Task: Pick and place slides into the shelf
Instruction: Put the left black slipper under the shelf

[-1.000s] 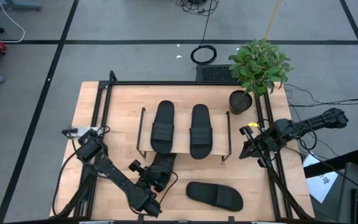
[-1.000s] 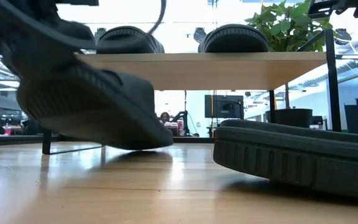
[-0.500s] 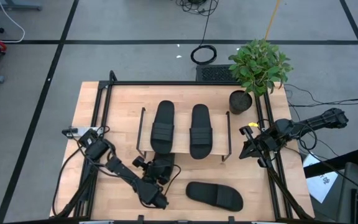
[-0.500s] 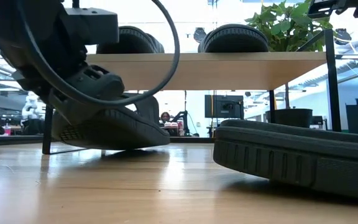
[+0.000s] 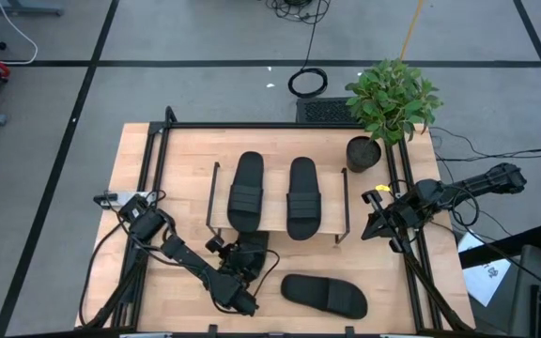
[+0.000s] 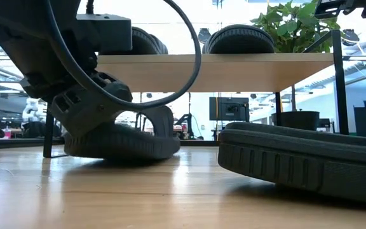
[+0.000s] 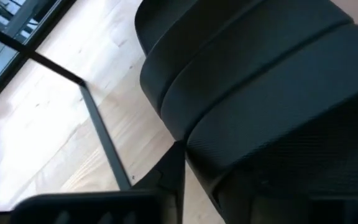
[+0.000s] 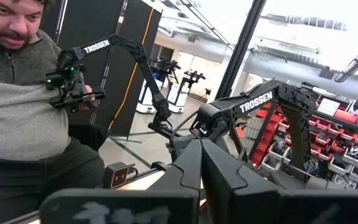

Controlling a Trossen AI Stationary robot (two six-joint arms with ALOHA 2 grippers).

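1. We've got the left claw (image 5: 238, 268) letting go of a slide (image 6: 122, 137) that sits flat on the desk (image 5: 181, 169), nosed under the shelf (image 6: 234, 69) at its front-left corner. Pushing on at an angle could snag the wire leg (image 7: 101, 134) and shove the rack.
2. Two slides (image 5: 275, 195) sit on top already; a bumped shelf might shake them off.
3. The fourth slide (image 5: 325, 295) lies loose in front, clear for now.
4. The right claw (image 5: 380, 223) waits over the desk's right side, pinched shut and empty.
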